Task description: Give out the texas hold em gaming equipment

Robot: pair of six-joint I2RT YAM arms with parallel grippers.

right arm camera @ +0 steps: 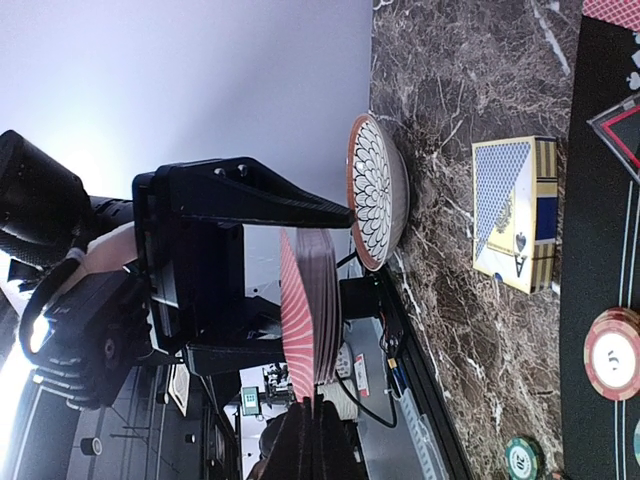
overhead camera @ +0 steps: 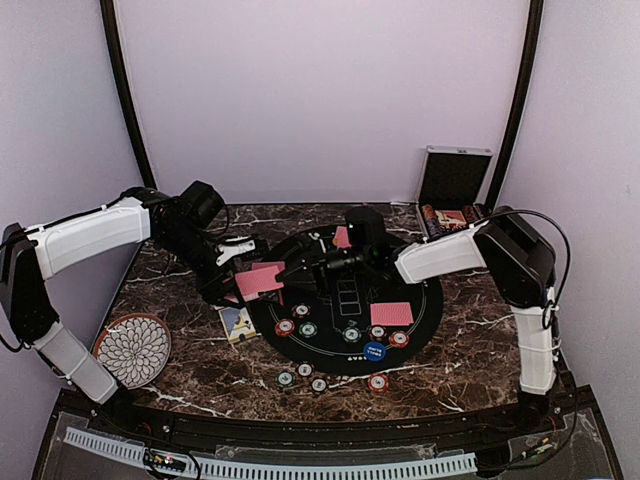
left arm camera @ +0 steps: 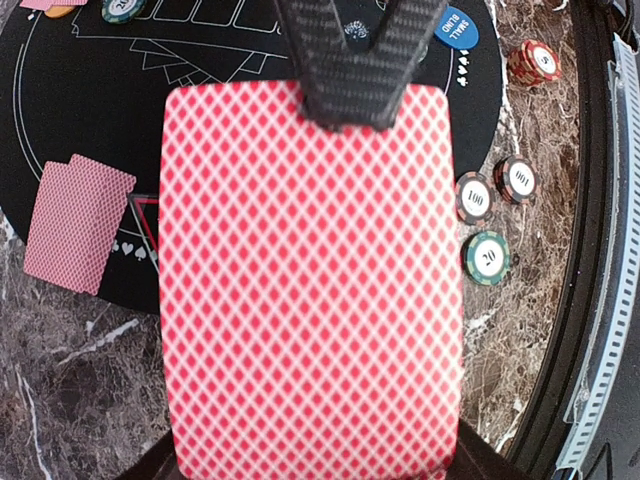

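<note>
Surface: dark, white-veined marble table [overhead camera: 470,350]
Centre: round black mat [overhead camera: 425,300], lying flat
Near left: flower-patterned plate [overhead camera: 133,349]
Touching mat's left edge: blue-and-yellow card box [overhead camera: 237,323]
Front, off the mat: cluster of three chips [overhead camera: 305,370]; red chip [overhead camera: 377,382] to their right
Far right corner: open chip case [overhead camera: 452,195]

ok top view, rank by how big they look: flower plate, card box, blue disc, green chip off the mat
1. flower plate
2. card box
3. blue disc
4. green chip, clearly smaller than the disc

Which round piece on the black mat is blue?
The larger button marked Small Blind; the chips beside it are smaller, with red or green rims.
</note>
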